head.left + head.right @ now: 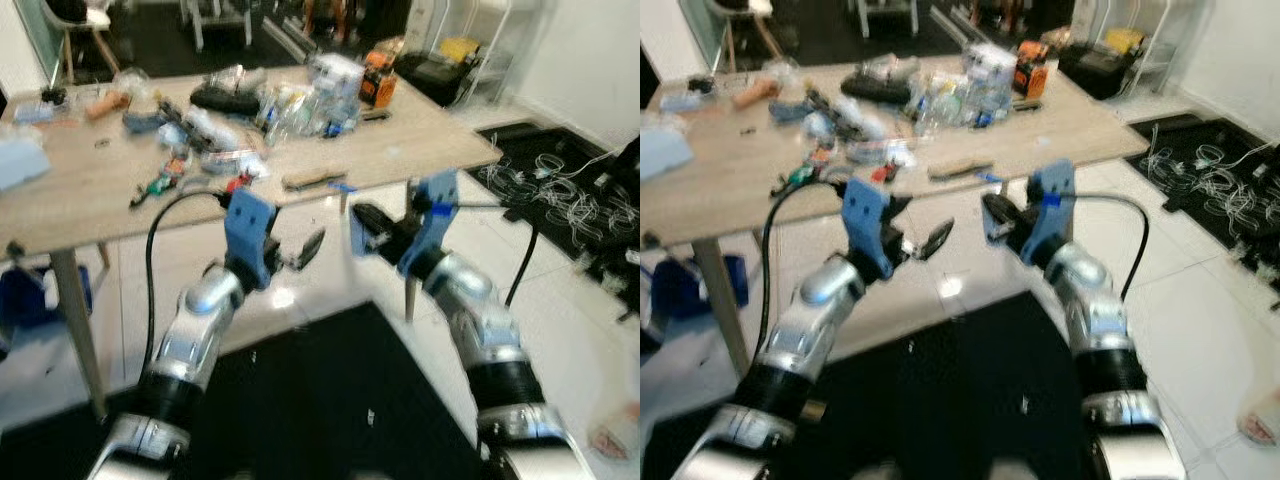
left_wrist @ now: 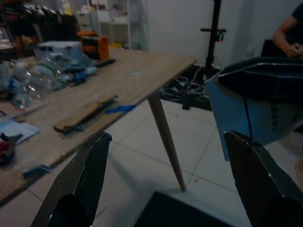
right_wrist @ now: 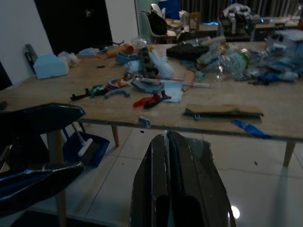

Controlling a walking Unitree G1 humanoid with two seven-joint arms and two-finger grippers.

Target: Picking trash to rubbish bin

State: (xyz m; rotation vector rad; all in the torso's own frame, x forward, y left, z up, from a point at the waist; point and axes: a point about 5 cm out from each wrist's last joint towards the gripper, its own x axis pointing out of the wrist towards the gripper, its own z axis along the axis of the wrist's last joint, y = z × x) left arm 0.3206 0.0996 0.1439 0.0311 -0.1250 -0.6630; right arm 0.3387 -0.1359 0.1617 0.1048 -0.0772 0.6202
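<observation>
**Raising of both grippers before a cluttered table**

Held up in the centre of the left eye view, both silver arms are seen in front of a wooden table [image 1: 420, 150], above white floor tiles and a dark mat [image 1: 330, 400].

The left gripper [image 1: 305, 250] is placed a little left of centre, below the table's front edge. Its two black fingers [image 2: 80, 184] are spread wide apart, as is shown in the left wrist view, and nothing is held between them.

The right gripper [image 1: 362, 228] is placed just right of centre, facing the left one with a small gap between them. In the right wrist view its fingers [image 3: 177, 184] are pressed together, and a thin, flat light blue piece is pinched between them.

The trash is spread over the table in the upper half of the frame. A heap of clear plastic bottles and wrappers [image 1: 305, 105] lies near the upper centre, with an orange box [image 1: 378, 85] beside it to the right. A flat brown strip [image 1: 312, 179] rests near the front edge, just above the grippers, and a small piece of blue tape [image 1: 342, 187] lies next to it. Small red and green items [image 1: 170, 180] are scattered further to the left. A light blue object [image 1: 20, 160] sits at the far left edge of the frame.

White cables [image 1: 560, 190] lie tangled on a dark mat at the right side. A person's arm [image 2: 286, 35] is seen in the upper right corner of the left wrist view.
</observation>
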